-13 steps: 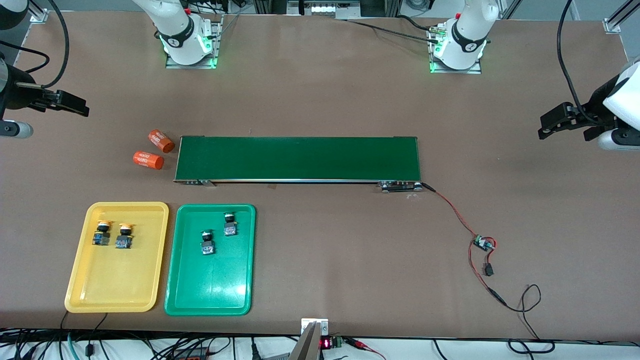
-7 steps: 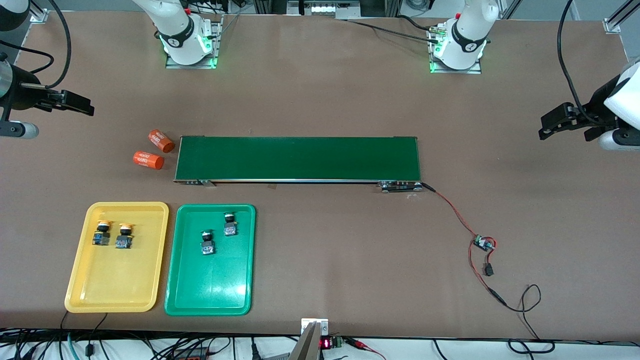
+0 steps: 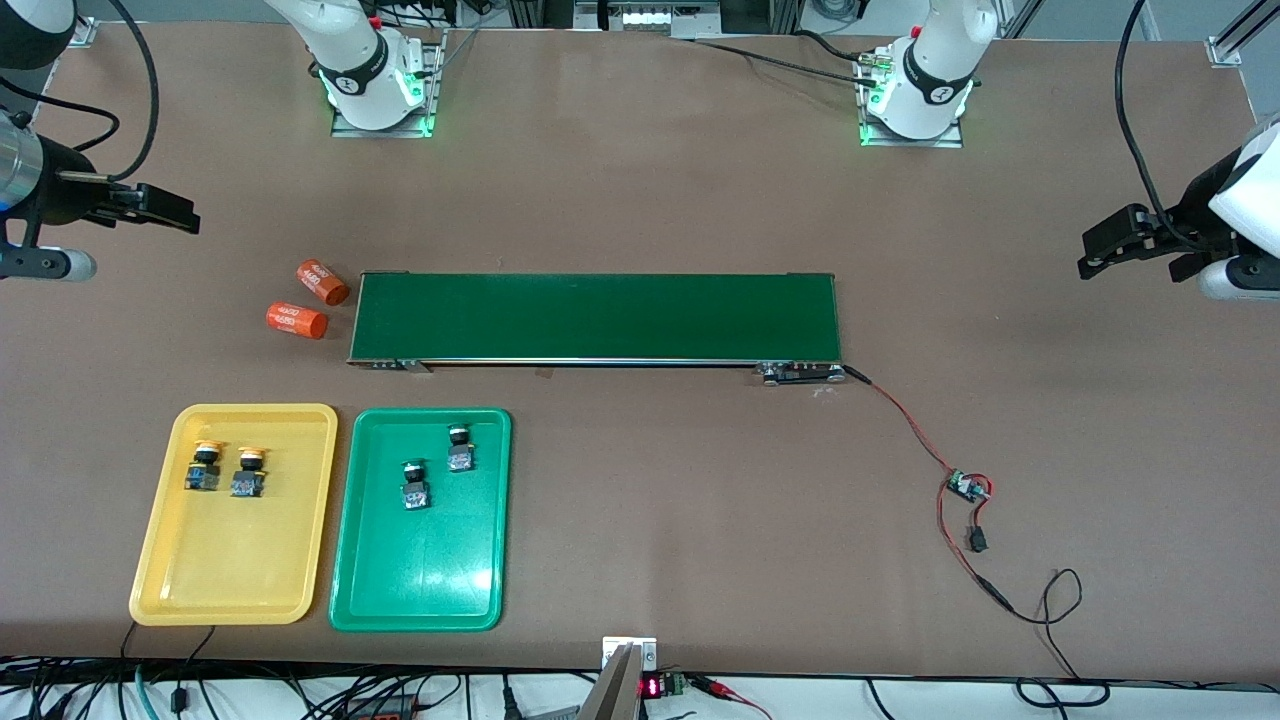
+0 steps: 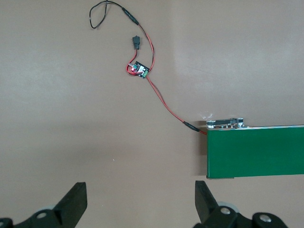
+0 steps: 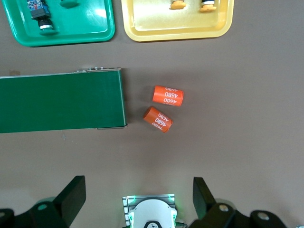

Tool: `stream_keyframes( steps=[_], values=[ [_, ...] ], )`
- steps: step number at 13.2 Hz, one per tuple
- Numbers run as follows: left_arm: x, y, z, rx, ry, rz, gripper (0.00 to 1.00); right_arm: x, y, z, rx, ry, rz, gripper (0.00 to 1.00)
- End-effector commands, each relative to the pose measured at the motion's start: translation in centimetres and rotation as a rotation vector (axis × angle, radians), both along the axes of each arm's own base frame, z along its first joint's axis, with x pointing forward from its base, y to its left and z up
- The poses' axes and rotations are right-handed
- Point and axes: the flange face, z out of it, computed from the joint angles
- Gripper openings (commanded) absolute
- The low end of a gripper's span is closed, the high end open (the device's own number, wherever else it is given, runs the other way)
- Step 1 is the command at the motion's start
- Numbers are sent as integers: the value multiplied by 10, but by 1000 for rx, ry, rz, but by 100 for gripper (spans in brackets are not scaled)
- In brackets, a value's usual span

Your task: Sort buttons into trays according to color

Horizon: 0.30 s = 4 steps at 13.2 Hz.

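Front view is showing the table [image 3: 640, 180] carrying a long conveyor belt [image 3: 596, 317], and nearer the camera than the belt, toward the right arm's end, the yellow tray [image 3: 160, 560] and the green tray [image 3: 420, 590] are lying side by side with their long axes running toward the camera. The right gripper [image 3: 170, 207] is hanging over bare table at the right arm's end, with both trays lying toward the camera from it, past two orange cylinders [image 3: 308, 302]. Its fingers are standing spread and holding nothing, as the right wrist view [image 5: 137, 194] is confirming. The left gripper [image 3: 1100, 250] is waiting over bare table at the left arm's end, well apart from both trays, fingers likewise spread and empty in the left wrist view [image 4: 140, 202]; the right arm is the nearer one to the trays.

The two yellow buttons [image 3: 224, 470] are sitting side by side in the yellow tray, and the two green buttons [image 3: 436, 465] are sitting in the green tray, one slightly nearer the camera. No button is lying outside a tray, so the sorting is looking finished, and no further pick seems to be called for.

A small circuit board [image 3: 966, 487] on red wires is lying near the left arm's end.
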Motion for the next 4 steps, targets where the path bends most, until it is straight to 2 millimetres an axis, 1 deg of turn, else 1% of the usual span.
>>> stream_keyframes(
  steps=[1, 4],
  values=[
    [-7, 2, 4, 14, -10, 6, 100, 0, 4, 4, 18, -4, 13, 100],
    [-7, 2, 4, 14, -10, 6, 100, 1, 4, 1, 18, 5, 13, 100]
  ],
)
